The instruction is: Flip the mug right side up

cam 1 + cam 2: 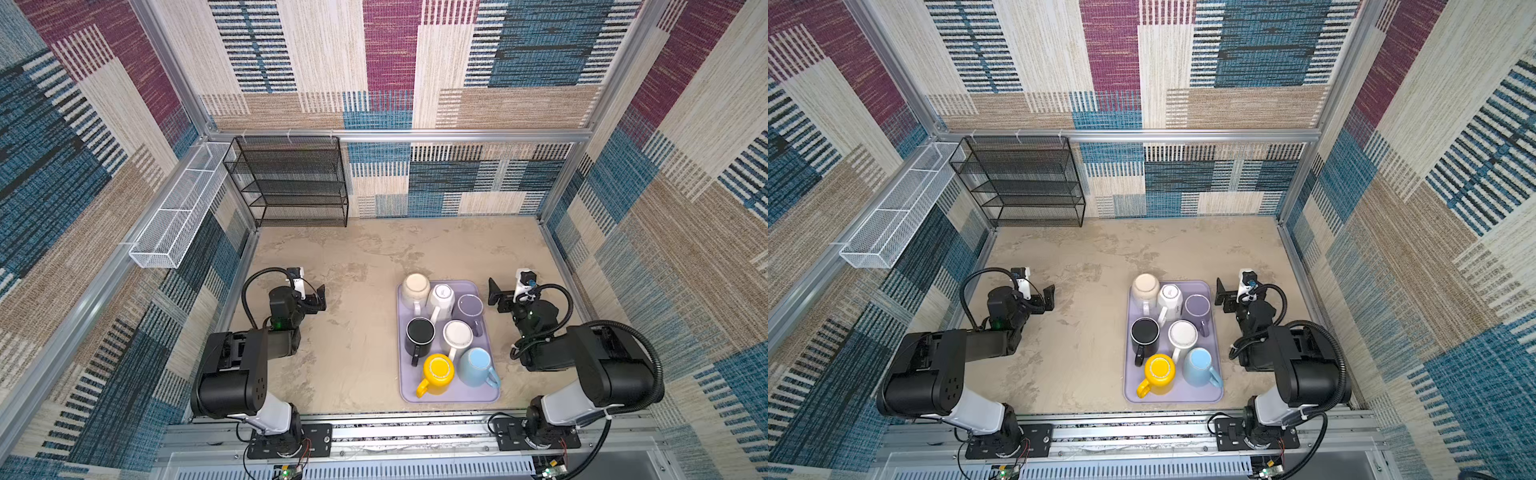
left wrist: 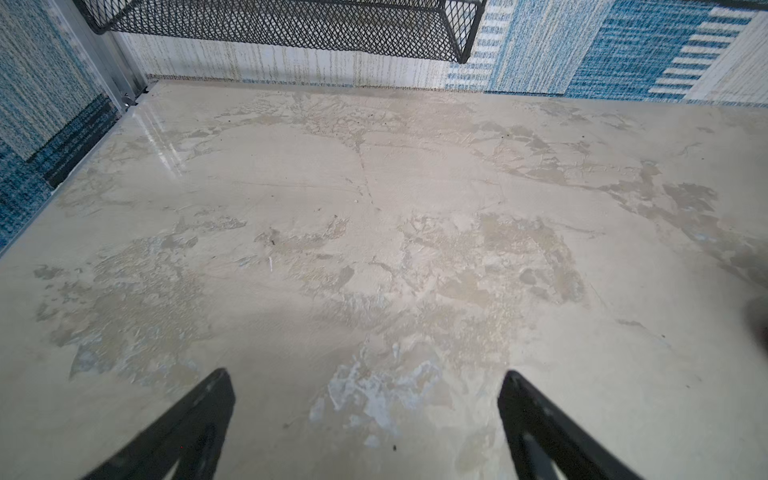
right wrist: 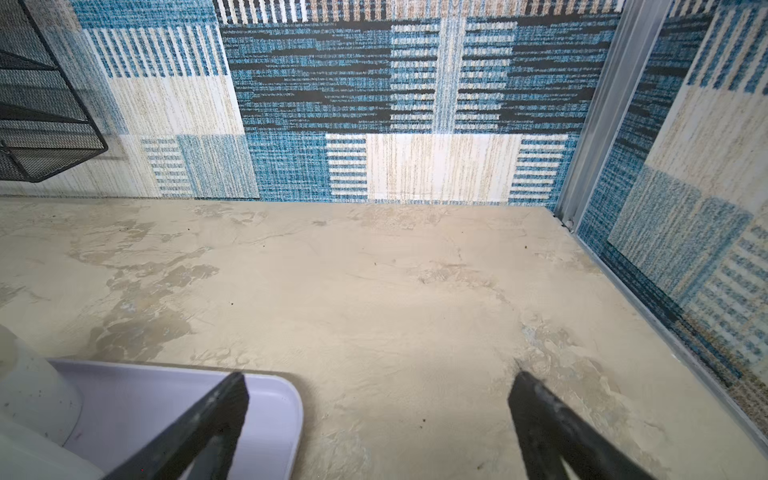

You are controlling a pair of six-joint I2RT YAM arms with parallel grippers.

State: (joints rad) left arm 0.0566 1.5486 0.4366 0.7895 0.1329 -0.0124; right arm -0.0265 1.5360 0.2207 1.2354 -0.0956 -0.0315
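Plainly, with left fingers and right fingers spread and empty, we judge the cream mug stiff, slick, breakable: pinch its wall.

A mottled beige tabletop carries a lavender tray, lying flat just beside the right gripper and well apart from the left gripper; seven mugs crowd the tray.

Tabletop: beige, mottled, plaster-like, with scuffed patches and a faint sheen. Tray: smooth lavender plastic, satin; mugs: glossy glazed ceramic. Shelf rack: matt black metal mesh; basket: white wire mesh; walls: rough woven textile; frame rail: brushed aluminium.
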